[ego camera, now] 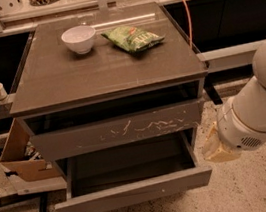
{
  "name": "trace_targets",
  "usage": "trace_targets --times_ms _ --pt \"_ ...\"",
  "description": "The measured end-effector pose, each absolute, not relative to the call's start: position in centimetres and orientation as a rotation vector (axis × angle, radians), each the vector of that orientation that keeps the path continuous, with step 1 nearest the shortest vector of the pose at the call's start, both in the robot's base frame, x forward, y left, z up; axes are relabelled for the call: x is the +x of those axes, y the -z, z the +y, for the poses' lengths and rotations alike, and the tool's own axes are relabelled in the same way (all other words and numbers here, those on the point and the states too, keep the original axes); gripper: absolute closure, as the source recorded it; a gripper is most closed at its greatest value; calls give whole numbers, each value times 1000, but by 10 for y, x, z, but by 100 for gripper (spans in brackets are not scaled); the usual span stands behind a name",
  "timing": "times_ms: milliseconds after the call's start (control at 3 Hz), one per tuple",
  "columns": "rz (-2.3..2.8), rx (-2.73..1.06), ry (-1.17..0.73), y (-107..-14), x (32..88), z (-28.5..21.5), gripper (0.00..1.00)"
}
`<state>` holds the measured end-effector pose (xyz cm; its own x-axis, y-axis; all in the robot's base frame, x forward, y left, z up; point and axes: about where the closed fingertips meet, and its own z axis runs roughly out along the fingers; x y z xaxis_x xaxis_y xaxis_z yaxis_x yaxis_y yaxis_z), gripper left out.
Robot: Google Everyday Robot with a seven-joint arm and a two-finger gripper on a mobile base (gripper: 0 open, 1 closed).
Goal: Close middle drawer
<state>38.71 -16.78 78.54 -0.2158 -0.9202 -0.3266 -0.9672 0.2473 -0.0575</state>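
Tool (215, 149), grip state impossible to tell, hangs just right of the pulled-out, dark-inside middle drawer (137, 192).

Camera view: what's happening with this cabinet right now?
The robot's gripper hangs low at the right of the cabinet, beside the right end of the middle drawer, apparently not touching it. That drawer is pulled well out, so closing is not yet done. The scratched drawer above sits slightly out. A white bowl and a green snack bag rest on top.
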Motion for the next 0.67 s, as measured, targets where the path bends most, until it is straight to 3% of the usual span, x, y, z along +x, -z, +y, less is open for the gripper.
trace_targets --times_ms 667 --pt "2209 -1766 -194 -734 389 -175 100"
